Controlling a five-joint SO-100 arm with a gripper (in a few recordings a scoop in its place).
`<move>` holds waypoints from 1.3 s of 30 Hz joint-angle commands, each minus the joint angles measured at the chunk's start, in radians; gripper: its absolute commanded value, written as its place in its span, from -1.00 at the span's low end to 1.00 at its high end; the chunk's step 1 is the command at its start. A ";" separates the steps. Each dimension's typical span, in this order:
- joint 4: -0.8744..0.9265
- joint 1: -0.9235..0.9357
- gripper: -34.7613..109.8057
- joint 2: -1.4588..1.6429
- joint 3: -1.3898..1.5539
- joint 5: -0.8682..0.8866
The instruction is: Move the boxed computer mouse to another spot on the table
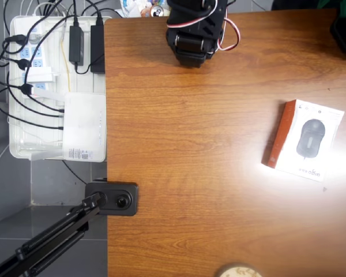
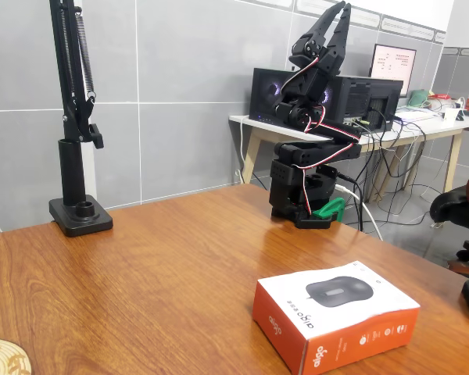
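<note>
Boxed computer mouse (image 2: 336, 315) lies out on the open tabletop.

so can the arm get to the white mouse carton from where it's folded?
Probably yes: the flat white carton with the orange-red side lies alone on bare brown wood-grain tabletop, and the raised end effector has nothing between.

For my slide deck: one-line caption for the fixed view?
Boxed computer mouse lies on the table while the arm's gripper points upward, apart from it.

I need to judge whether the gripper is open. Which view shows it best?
The fixed view: the gripper points upward, its fingers seen from the side, nearly together. The overhead view looks down on the folded arm, so finger spacing cannot be read.
</note>
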 commanded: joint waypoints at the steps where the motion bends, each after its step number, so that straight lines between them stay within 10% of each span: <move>1: -0.003 -0.006 -0.34 -0.011 -0.003 -0.110; 6: 0.336 -0.031 -0.52 -0.011 -0.080 -0.106; 11: 1.654 -0.270 -0.52 -0.077 -0.739 0.031; 13: 1.890 -0.511 -0.50 -0.224 -0.896 0.218; 29: 2.054 -1.034 -0.29 -0.637 -0.891 0.161; 39: 2.115 -1.005 0.31 -0.660 -0.801 0.074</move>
